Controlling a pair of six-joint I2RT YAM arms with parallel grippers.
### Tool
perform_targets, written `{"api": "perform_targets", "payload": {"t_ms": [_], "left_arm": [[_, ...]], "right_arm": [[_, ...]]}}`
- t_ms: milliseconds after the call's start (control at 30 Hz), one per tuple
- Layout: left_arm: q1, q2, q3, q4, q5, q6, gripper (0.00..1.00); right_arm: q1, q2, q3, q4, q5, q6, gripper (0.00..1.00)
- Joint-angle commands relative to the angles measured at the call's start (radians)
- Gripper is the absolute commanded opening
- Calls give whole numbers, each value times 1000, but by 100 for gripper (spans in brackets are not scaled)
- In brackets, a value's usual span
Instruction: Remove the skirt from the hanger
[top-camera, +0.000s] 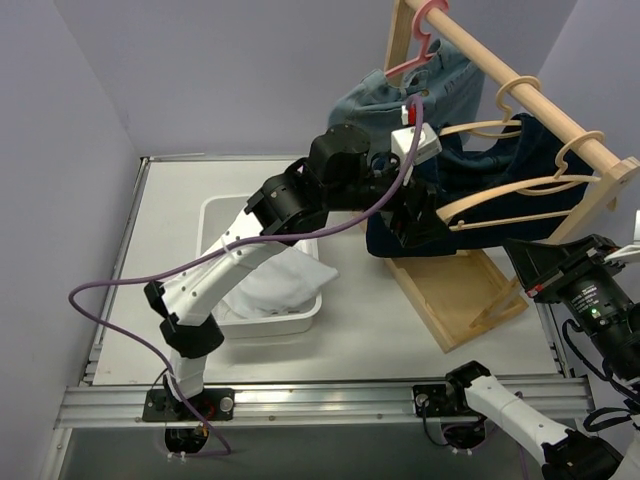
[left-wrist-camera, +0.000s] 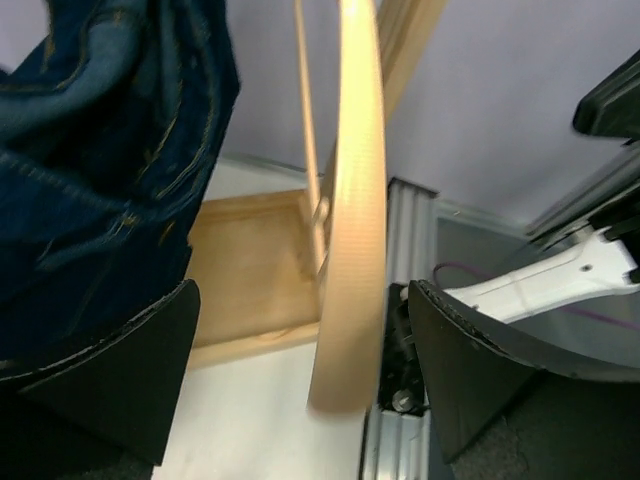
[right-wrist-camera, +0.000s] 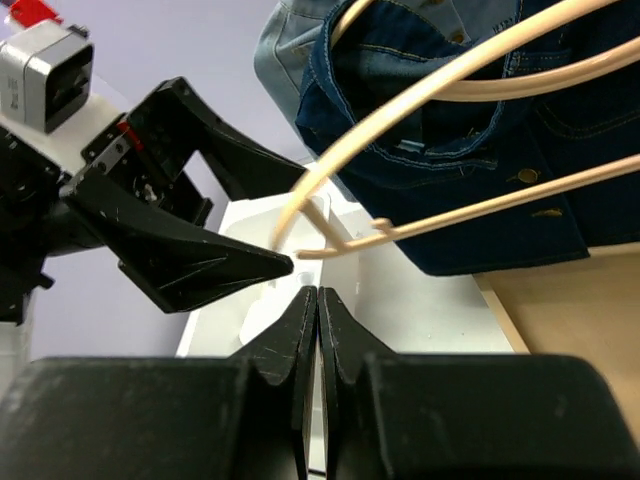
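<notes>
Left jaws astride hanger, skirt alongside

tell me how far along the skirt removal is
Done: nothing visible; the dark denim skirt hangs on the wooden hanger at the rack. In hand: the left gripper, open, straddles the hanger's bare arm beside the denim; the right gripper is shut and empty. Left: pulling the skirt off.

Soft, even light from overhead fills the top view, bright and sharp, with a pale sheen on the table and only faint shadows. In the left wrist view the wooden hanger is blurred and out of focus (its lower end most of all), and the dark denim looks soft. The right wrist view is crisp farther off, though its own near fingers are dim.
</notes>
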Motion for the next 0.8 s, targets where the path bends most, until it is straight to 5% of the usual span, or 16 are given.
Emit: {"api": "perform_targets", "payload": {"t_ms": [0,133,267,500,767], "left_arm": [[14,-156,-84,34,-152,178,94],[98,-199,-52,-33,-158,306,94],[234,-190,-15,-47,-8,341,94],[290,-60,101,-101,147,490,95],[341,103,84,49,333,457,94]], "right_arm": [[7,4,-29,28,19,-16,0],[9,10,-42,40,2,-14,0],[9,10,-45,45,-3,-16,0],[9,10,-69,57,-3,-11,0],[7,9,-88,66,-13,7,0]]}}
